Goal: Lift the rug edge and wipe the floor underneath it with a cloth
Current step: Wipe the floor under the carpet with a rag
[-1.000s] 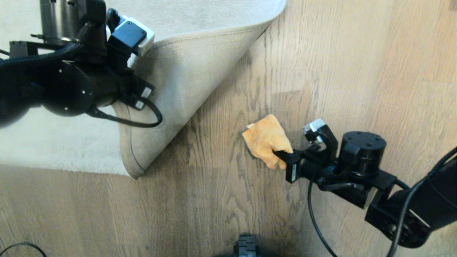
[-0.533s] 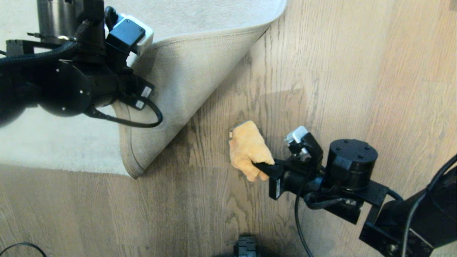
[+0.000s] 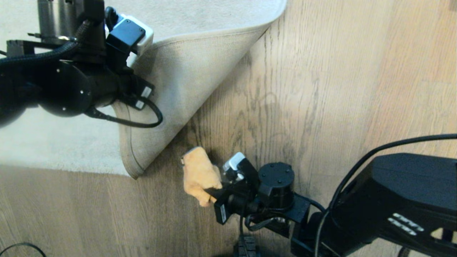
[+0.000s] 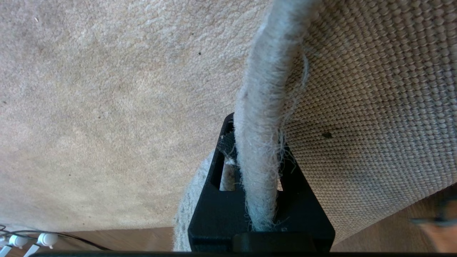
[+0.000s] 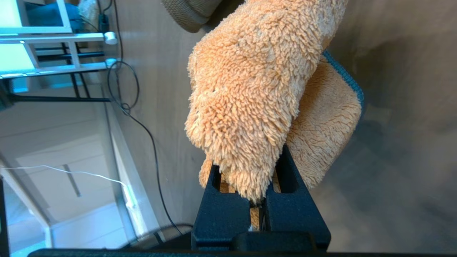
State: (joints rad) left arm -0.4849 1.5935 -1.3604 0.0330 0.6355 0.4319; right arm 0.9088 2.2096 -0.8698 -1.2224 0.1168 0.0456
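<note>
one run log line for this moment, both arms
left gripper: shut on rug edge, folded back | right gripper: shut on cloth, above floor near fold

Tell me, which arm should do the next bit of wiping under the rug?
The right. Its gripper is shut on the cloth, near the folded-back rug edge, above bare floor. The left gripper is busy pinching that edge up.

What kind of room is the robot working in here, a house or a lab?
Probably a living space or a mock-up of one: wood-plank floor, a big pale rug with its corner folded back, and white shelving with loose cables by the wall. The cables hint at a test setup.
</note>
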